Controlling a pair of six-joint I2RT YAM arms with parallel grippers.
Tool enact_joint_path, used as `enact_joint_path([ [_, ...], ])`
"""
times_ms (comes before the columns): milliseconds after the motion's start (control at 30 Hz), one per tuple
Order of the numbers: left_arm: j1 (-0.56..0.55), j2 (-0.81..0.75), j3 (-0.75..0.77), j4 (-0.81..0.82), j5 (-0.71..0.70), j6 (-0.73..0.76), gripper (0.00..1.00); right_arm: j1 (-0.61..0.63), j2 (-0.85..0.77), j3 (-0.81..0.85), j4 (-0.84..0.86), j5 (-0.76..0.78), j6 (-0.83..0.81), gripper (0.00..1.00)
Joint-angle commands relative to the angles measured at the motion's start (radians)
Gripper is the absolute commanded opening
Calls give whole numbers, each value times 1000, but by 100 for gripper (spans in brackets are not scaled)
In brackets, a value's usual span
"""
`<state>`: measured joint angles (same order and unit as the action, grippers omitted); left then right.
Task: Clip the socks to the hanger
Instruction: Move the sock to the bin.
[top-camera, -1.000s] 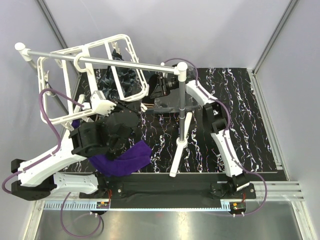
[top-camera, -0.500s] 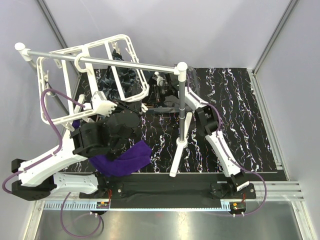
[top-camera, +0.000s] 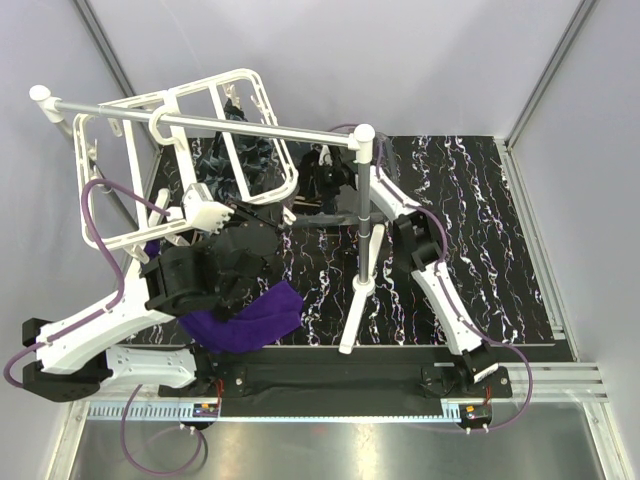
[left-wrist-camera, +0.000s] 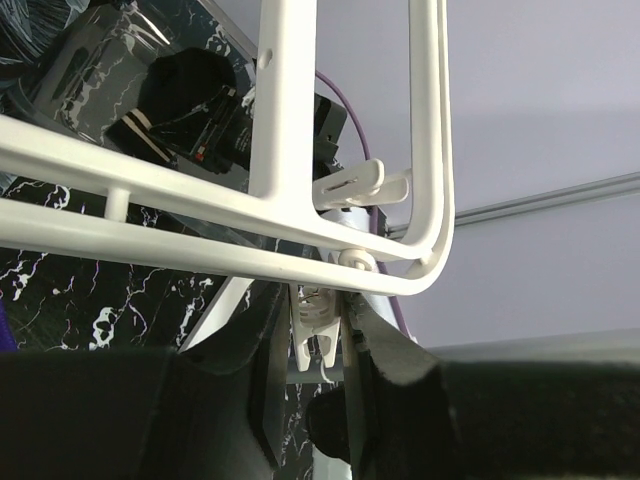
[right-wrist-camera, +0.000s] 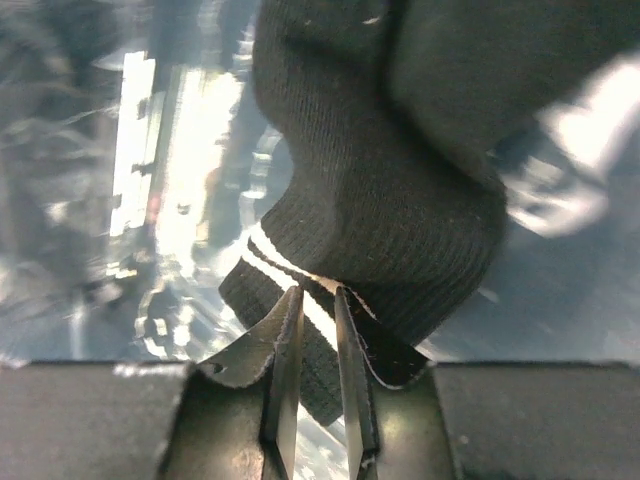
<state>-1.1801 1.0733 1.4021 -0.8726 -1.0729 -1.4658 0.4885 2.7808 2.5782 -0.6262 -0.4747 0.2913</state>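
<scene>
Your left gripper (left-wrist-camera: 318, 305) squeezes a clip (left-wrist-camera: 318, 345) while your right gripper (right-wrist-camera: 315, 335) is slightly open just over the cuff of the black sock (right-wrist-camera: 400, 180), not yet holding it

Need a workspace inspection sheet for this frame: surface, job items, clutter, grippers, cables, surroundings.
Surface: black marbled tabletop.
Job's things: white hanger hooked on the rod; purple sock on the table under the left arm; black sock with a striped cuff lying below the right gripper; dark marbled fabric under the hanger, likely more socks.
Clutter: silver rod stand.
Grippers: left gripper closed around a dangling clip; right gripper slightly open and empty, just over the black sock's cuff.
Cables: purple cable loops across the hanger frame in the top view; contact cannot be told.
Surroundings: plain grey walls.
</scene>
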Motion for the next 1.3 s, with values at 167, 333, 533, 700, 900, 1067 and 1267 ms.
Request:
enact_joint_path([
  [167,-3,-23,-20,46,-4,1,0,-80,-165,-259,-156,401,-86,29],
  [333,-3,-24,-23,52,-4,-1,0,-116,-306,-444,-38,386,-84,29],
  [533,-4,-23,-18,50,-5,2,0,-113,-377,-460,54,337,-103,31],
  [700,-4,-27,-23,47,-5,-8,0,-114,-428,-455,59,353,-135,41],
  [900,-4,-24,-18,57,1,2,0,-114,-389,-376,-13,419,-192,47],
  [1067,-4,-27,-17,58,-2,7,0,-114,-322,-313,-50,406,-202,50],
  [1267,-4,-33,-12,55,-7,13,0,-97,-261,-290,-59,384,-172,52],
])
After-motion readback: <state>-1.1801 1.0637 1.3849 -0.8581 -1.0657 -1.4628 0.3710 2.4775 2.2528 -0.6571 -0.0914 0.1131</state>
